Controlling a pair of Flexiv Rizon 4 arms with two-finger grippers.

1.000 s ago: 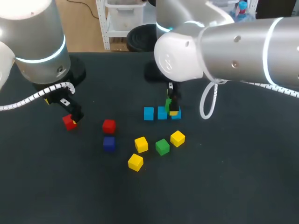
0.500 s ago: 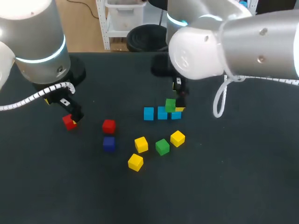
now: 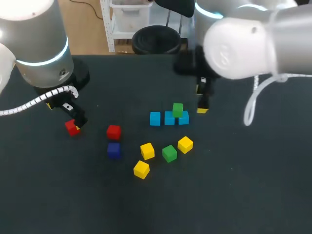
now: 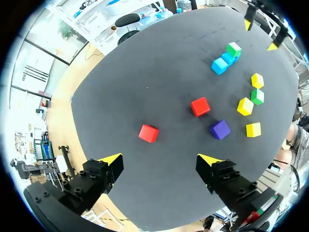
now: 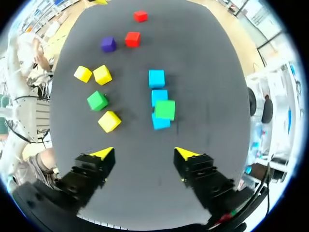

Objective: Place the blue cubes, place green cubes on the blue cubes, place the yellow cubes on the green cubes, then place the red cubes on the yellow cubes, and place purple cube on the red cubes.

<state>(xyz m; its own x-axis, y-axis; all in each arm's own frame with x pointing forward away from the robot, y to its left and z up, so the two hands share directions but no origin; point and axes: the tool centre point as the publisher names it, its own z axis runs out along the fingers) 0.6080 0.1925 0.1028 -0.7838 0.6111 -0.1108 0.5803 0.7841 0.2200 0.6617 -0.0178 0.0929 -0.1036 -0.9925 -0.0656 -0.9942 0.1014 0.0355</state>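
Atop the blue cubes (image 3: 155,118): green cube (image 3: 178,109) straddles two; row runs side to side.
Right gripper (image 5: 144,153): wide, empty.
Left gripper (image 4: 159,158): wide, empty.

Three light blue cubes (image 3: 155,118) sat side by side in a row. A green cube (image 3: 178,109) rested on top, across the two at one end. A second green cube (image 3: 169,153) lay loose among three yellow cubes (image 3: 147,150). A purple cube (image 3: 113,149) lay just beside a red cube (image 3: 113,131). The other red cube (image 3: 72,127) lay well apart.

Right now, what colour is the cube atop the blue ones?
Green; the stacked cube shows best in the right wrist view.
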